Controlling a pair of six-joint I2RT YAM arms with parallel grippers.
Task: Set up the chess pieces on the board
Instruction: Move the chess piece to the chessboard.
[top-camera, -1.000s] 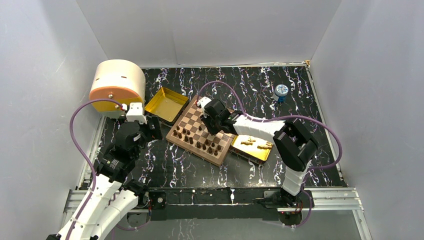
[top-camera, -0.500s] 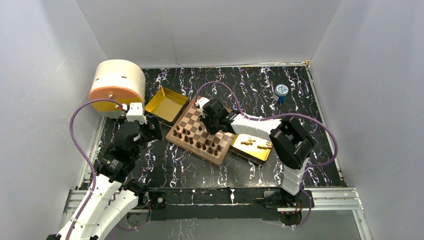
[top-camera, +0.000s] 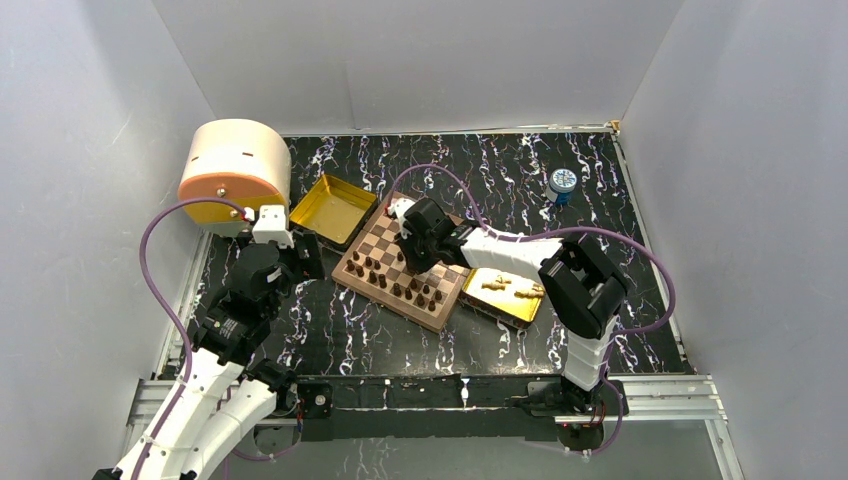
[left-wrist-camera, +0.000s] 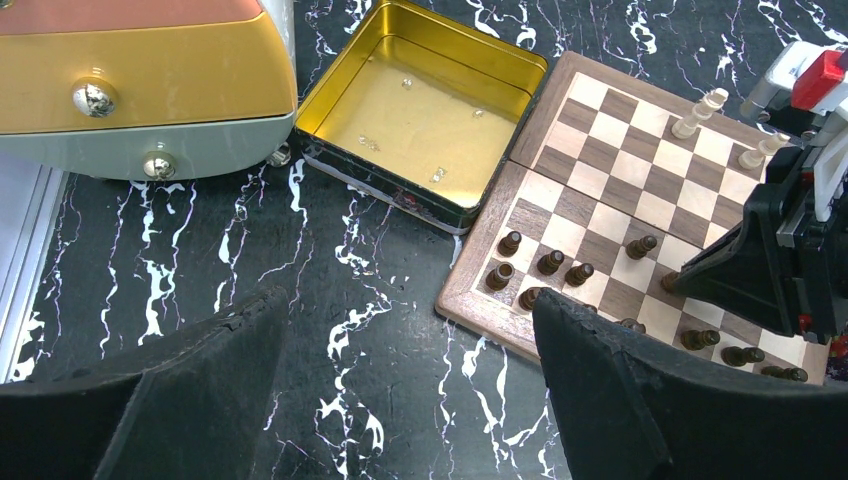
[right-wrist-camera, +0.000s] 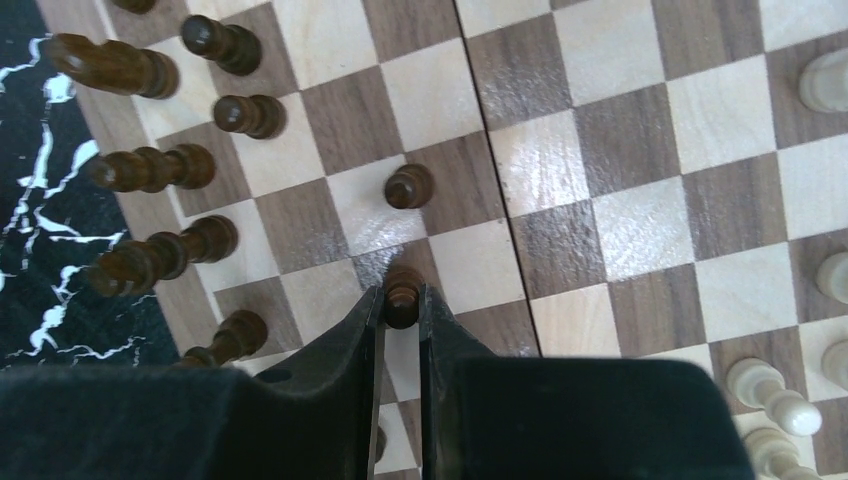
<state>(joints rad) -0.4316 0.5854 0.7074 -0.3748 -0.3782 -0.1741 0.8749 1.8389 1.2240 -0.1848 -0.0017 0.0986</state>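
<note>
Both wrist views show R fingers (right-wrist-camera: 366, 345) pinching a dark pawn (right-wrist-camera: 403, 293); L fingers (left-wrist-camera: 640, 400) spread wide.

Bright, even light, probably overhead; glare on gold tray (left-wrist-camera: 430, 110); sharp.

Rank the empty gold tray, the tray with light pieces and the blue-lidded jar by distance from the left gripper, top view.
1. Empty tray, just ahead of the left gripper.
2. Tray with pieces, right of the board.
3. Jar, far right.
</note>
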